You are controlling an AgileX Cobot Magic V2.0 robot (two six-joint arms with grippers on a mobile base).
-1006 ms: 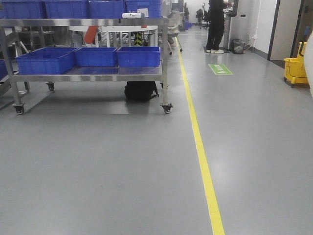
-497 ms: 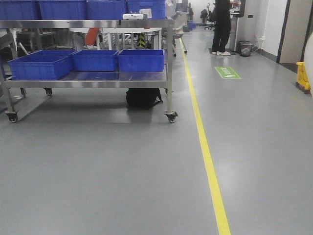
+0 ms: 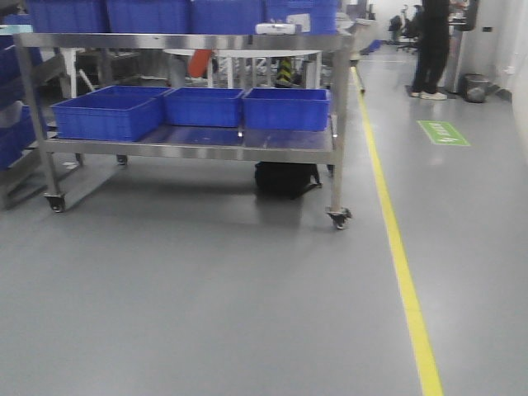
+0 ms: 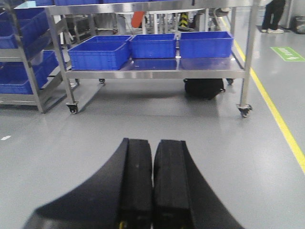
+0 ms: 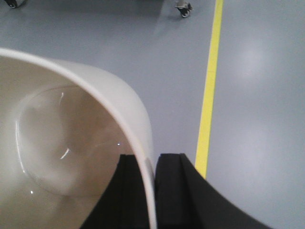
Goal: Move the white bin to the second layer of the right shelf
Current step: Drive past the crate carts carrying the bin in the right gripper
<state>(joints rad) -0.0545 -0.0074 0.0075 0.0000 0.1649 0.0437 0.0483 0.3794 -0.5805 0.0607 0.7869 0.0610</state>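
The right claw (image 5: 153, 162) grips the white bin (image 5: 71, 143) by its rim, left of the yellow floor line (image 5: 208, 114), to carry it along, while the left claw (image 4: 153, 148) is clenched, empty.

No legible text; green floor sign (image 3: 443, 132) blurred

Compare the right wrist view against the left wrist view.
Only right wrist: the white bin, its rim pinched by the right gripper. Only left wrist: the left gripper, shut and empty, plus blue crates on a steel cart and a black bag beneath. Both: grey floor, yellow line, a cart caster.
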